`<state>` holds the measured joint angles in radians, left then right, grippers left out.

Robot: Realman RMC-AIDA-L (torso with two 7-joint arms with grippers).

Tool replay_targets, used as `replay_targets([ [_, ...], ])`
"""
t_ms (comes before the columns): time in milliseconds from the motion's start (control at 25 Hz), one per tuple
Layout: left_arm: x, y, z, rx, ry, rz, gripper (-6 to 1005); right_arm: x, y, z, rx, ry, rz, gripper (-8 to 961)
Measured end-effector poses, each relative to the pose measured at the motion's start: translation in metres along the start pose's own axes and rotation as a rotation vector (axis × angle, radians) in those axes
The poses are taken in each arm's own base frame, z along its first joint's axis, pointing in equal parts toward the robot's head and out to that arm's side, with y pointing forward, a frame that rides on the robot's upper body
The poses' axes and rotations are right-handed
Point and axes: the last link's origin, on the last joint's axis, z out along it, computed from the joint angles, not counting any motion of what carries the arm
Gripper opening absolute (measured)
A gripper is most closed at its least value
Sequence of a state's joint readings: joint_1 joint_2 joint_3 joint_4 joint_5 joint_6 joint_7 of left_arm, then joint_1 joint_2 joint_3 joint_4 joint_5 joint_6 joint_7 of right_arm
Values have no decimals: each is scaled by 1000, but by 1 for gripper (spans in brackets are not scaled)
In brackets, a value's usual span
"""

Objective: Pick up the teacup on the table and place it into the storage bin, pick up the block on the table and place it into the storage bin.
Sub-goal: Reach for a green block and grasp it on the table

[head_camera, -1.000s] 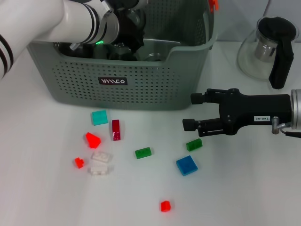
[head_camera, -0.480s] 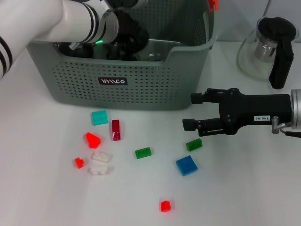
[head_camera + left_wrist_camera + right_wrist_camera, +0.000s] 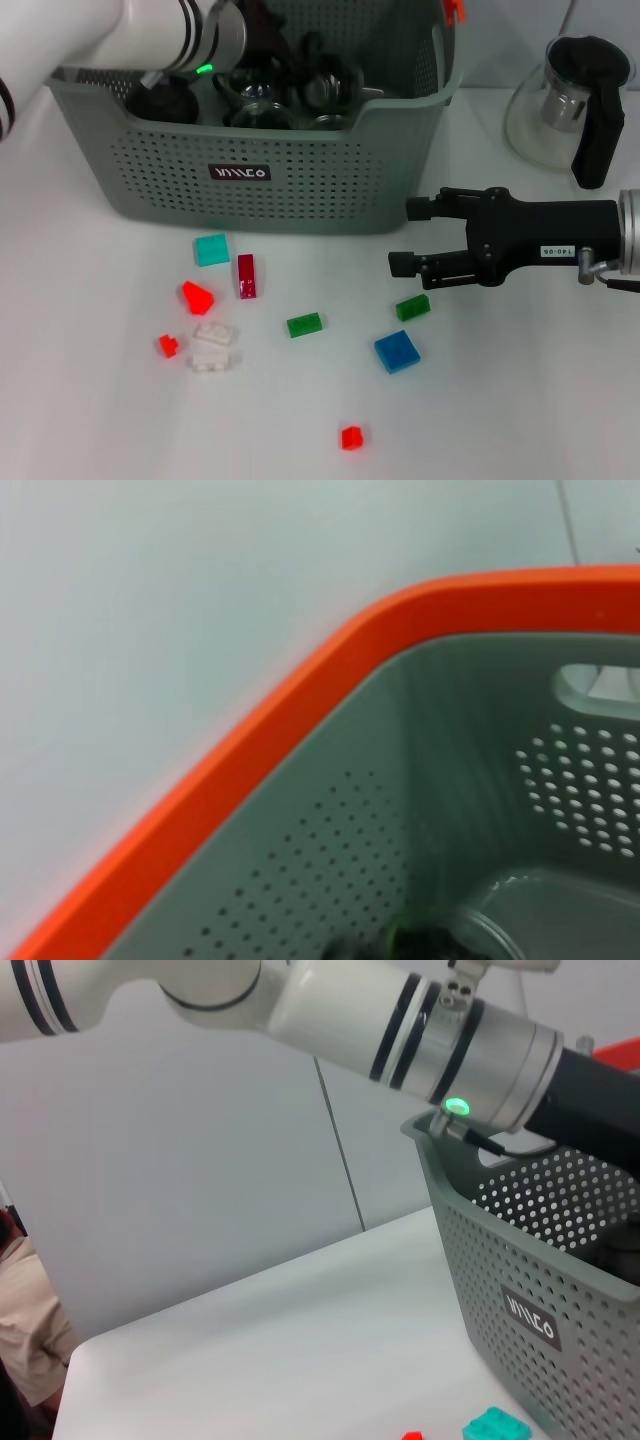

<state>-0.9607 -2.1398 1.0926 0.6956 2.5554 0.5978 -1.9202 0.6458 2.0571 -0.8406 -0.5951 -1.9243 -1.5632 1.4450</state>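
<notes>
Left arm over storage bin (image 3: 300, 190); fingers unreadable
Right gripper (image 3: 400, 238) spread, hovering above green block (image 3: 412, 307)

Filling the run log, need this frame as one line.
left gripper: over storage bin, fingers unseen | right gripper: open, hovering above table near green block | blocks on table

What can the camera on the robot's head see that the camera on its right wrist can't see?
Only the head view shows the right gripper with its jaws open, the glass teapot, and most of the scattered blocks, such as the blue block and the dark red block. Both views show the grey wall behind the table. Both show the storage bin with its logo label, the left arm reaching over it, and the teal block.
</notes>
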Motion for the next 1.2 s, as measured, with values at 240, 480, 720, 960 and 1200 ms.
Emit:
replay_targets([
  [240, 13, -16, -19, 10, -2, -6, 659, -1, 0, 0, 1, -2, -3, 940],
  [480, 22, -25, -59, -55, 36, -67, 659, -2, -1, -4, -2, -1, -12, 941],
  [720, 18, -27, -115, -214, 159, -172, 660, -3, 2, -8, -25, 2, -28, 941],
  [960, -2, -23, -170, -379, 310, -221, 660, -2, 4, -11, -47, 15, -49, 940],
  [1200, -30, 3, -197, -556, 374, -180, 658, -3, 6, -18, -70, 23, -65, 940],
])
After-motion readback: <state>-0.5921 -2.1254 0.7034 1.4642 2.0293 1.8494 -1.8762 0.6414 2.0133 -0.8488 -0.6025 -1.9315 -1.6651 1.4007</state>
